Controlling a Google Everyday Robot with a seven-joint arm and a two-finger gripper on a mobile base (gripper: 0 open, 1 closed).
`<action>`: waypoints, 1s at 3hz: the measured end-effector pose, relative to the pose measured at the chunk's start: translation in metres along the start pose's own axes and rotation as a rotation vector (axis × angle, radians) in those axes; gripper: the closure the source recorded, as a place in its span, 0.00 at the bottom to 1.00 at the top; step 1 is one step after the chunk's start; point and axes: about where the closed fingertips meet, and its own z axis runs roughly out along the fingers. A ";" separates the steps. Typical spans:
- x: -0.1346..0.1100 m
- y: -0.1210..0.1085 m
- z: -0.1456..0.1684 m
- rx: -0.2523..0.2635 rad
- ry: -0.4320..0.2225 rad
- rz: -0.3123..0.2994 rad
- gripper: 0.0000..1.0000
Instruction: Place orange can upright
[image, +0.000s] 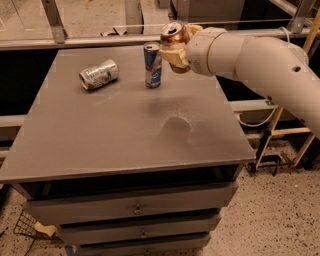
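Observation:
The orange can (173, 35) is a shiny copper-orange drink can with a silver top. My gripper (176, 50) is shut on it and holds it tilted in the air above the far right part of the grey table (100, 135). The can hangs just right of the slim blue can (152, 65), clear of the tabletop. Its shadow falls on the table near the middle right. My white arm reaches in from the right.
The slim blue can stands upright at the table's far middle. A green-and-silver can (99, 74) lies on its side at the far left. Drawers (135, 207) sit below the tabletop. A rail (100, 40) runs behind the table.

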 end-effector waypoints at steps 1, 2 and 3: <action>-0.009 -0.001 0.003 0.046 -0.007 0.096 1.00; -0.024 -0.001 0.006 0.059 -0.039 0.144 1.00; -0.053 -0.002 0.009 0.052 -0.016 0.188 1.00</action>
